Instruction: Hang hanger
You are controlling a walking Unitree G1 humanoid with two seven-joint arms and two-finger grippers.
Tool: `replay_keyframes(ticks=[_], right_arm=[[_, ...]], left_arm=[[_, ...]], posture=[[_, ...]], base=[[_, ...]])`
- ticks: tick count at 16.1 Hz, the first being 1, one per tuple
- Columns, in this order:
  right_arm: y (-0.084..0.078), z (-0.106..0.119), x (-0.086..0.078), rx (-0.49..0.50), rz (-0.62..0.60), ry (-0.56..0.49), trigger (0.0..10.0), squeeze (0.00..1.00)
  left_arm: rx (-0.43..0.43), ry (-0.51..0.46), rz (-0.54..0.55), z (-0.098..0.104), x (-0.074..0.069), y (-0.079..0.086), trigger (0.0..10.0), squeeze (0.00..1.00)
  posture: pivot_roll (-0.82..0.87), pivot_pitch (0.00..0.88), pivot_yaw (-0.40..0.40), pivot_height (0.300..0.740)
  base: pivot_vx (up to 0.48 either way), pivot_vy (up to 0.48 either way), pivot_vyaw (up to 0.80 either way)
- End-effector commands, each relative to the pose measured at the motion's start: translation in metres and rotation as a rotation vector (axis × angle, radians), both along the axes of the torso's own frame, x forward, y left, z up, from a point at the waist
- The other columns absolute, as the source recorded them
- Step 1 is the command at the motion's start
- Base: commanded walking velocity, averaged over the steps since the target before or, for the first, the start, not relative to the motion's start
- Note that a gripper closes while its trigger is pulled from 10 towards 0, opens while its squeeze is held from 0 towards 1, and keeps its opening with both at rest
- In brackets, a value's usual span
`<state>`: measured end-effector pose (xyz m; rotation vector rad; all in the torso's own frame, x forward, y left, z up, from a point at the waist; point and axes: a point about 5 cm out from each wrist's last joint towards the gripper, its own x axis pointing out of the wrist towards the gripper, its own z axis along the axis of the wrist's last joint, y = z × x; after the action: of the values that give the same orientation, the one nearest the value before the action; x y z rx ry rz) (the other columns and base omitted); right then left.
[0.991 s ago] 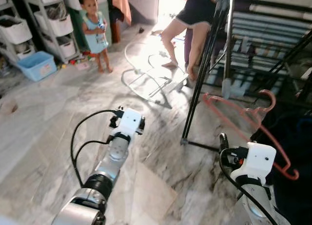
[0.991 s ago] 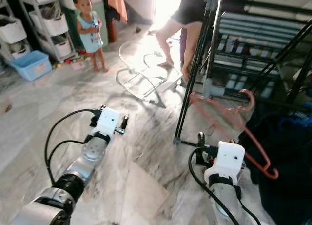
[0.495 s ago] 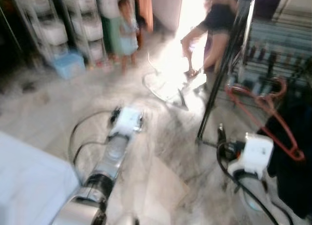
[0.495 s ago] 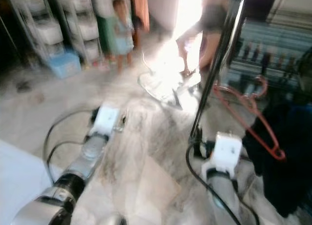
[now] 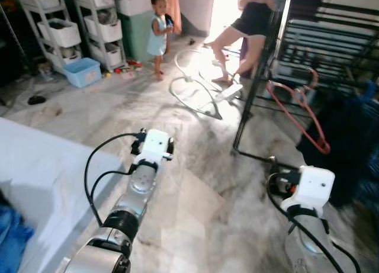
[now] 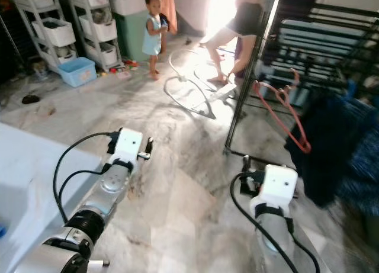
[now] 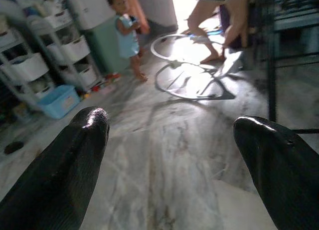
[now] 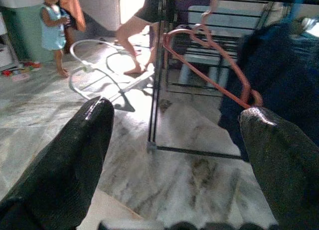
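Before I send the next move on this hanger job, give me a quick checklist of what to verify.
1. Red hanger on the black rack: ok, its hook is up over the top bar beside dark blue clothing.
2. Right end effector released: ok, fingers open, nothing between them.
3. Left end effector free: ok, open, holding nothing.
4. People clear: not ok, a child and another person stand on the floor ahead, by the rack.
5. Floor ahead: not ok, a white tubular frame lies there.
6. Hanger settled: cannot tell from a still.
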<state>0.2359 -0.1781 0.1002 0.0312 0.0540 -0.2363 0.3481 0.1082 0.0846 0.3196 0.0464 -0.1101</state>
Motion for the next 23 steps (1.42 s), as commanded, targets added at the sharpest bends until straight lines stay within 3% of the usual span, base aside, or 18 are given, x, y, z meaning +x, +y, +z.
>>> replay_keyframes(ticks=[1,7,19,23], right_arm=[[0.006,0.001,0.002,0.005,0.016,-0.003,10.0,0.49],[0.008,-0.002,-0.002,0.013,0.002,0.003,10.0,0.45],[0.011,0.0,-0.002,-0.017,0.053,0.015,10.0,0.44],[0.009,0.0,-0.002,-0.024,0.054,0.017,10.0,0.45]], left_arm=[[0.014,-0.001,0.002,0.001,0.001,0.005,10.0,0.0],[0.017,-0.006,-0.033,0.003,0.001,-0.004,10.0,0.0],[0.031,-0.007,-0.06,-0.003,-0.007,-0.007,10.0,0.0],[-0.03,-0.01,-0.137,0.002,-0.006,-0.014,10.0,0.0]], posture=[[0.06,0.003,-0.043,0.74],[0.05,0.028,-0.029,0.74],[0.06,0.062,-0.052,0.74],[0.05,0.057,-0.048,0.74]], base=[[-0.349,0.0,0.0],[-0.349,0.0,0.0],[-0.293,0.0,0.0],[0.0,0.0,0.0]])
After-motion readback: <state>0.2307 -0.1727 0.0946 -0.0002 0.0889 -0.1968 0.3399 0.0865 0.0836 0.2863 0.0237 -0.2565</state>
